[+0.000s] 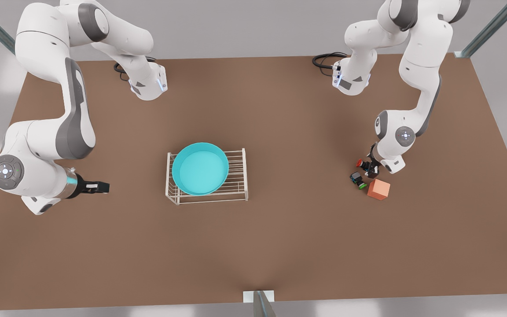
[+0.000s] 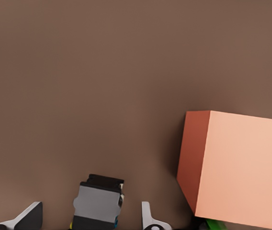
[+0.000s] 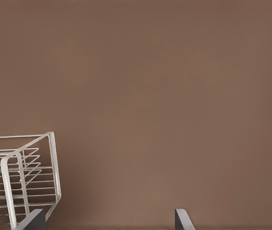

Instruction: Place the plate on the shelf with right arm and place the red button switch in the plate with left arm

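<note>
Brown covers the whole surface [image 1: 280, 246] where the two arms work. The plate [image 1: 200, 168] is turquoise and round, and it lies on top of the shelf [image 1: 237, 176], a small white wire rack near the middle of the surface. The plate sits toward the front view's left end of the shelf. The right end effector [image 1: 99, 187] is at the front view's left, near the shelf but apart from it, high above the surface. In the right wrist view its two fingers [image 3: 30, 221] are spread wide with nothing between them. The left end effector [image 1: 371, 165] is at the front view's right, down among three small things. The red button switch [image 1: 361, 164] is there, touching the end effector. In the left wrist view the fingers [image 2: 148, 218] stand open on both sides of a dark grey block, not pressing it. The green button switch [image 1: 358, 180] lies just beside it, and the orange cube [image 1: 378, 189] is close by too.
</note>
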Robot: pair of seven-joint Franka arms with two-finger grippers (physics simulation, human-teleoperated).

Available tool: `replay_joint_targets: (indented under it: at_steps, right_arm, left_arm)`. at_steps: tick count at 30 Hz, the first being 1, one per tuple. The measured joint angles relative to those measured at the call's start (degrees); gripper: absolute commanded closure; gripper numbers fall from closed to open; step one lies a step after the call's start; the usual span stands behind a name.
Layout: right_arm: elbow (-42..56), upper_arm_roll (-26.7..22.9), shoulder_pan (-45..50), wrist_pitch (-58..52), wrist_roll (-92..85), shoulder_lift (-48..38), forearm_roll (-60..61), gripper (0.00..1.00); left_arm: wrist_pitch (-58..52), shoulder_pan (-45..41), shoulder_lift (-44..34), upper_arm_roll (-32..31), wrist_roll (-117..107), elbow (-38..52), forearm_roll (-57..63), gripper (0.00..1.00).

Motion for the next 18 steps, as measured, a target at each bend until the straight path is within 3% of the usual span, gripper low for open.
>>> replay_joint_targets:
  at_steps: [8,9,10,11,13,18]
  right_arm:
    - [0.0,0.0,0.0,0.01,0.17,0.0,0.0,0.0]
    - [0.0,0.0,0.0,0.01,0.18,0.0,0.0,0.0]
    - [0.0,0.0,0.0,0.01,0.2,0.0,0.0,0.0]
    - [0.0,0.0,0.0,0.01,0.21,0.0,0.0,0.0]
    - [0.0,0.0,0.0,0.01,0.24,0.0,0.0,0.0]
    - [0.0,0.0,0.0,0.06,0.3,0.08,0.0,0.0]
  left_arm:
    - [1.39,0.0,1.02,0.15,0.35,-0.22,0.16,0.0]
    - [1.6,-0.01,1.13,0.18,0.37,-0.19,0.17,0.26]
    - [1.77,-0.01,1.22,0.26,0.37,-0.16,0.18,0.41]
    - [1.92,0.0,1.29,0.31,0.38,-0.15,0.19,0.48]
    - [1.97,-0.01,1.5,0.35,0.3,-0.12,0.28,0.55]
    - [2.24,-0.03,0.98,0.59,0.37,0.15,0.24,0.61]
